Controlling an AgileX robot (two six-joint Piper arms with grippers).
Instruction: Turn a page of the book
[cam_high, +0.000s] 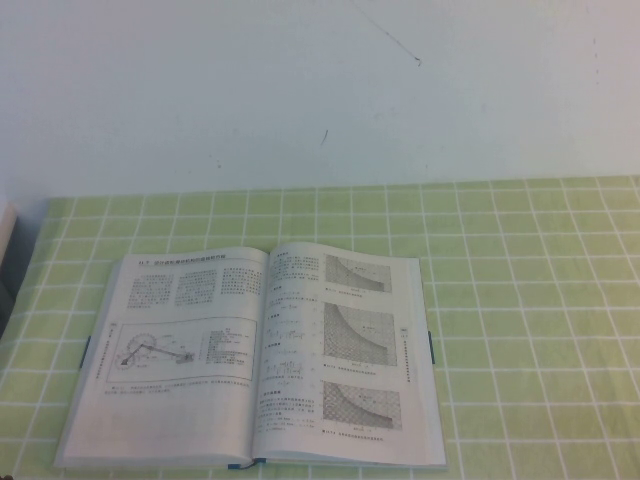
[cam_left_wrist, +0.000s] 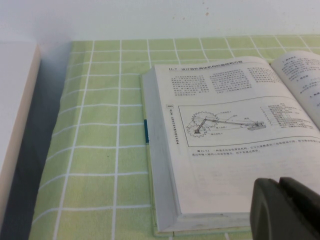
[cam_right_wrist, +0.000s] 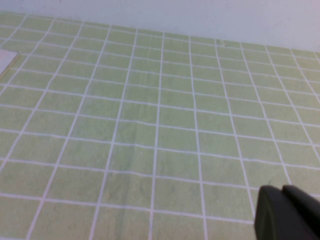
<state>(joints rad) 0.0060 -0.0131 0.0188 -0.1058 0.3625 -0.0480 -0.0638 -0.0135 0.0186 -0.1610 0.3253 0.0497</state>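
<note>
Your book (cam_high: 262, 355) is lying open at the near edge of the green checked tablecloth (cam_high: 520, 300), spine running away from you. Left gripper (cam_left_wrist: 286, 209) is hovering just short of its left page's near corner, so it's nearer; right gripper (cam_right_wrist: 287, 212) is hanging over bare cloth. Both claws are closed.

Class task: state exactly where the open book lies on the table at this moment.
In the high view the open book lies flat on the green checked tablecloth, left of centre near the robot's edge. The left gripper hovers by its near corner; the right gripper is over bare cloth.
</note>
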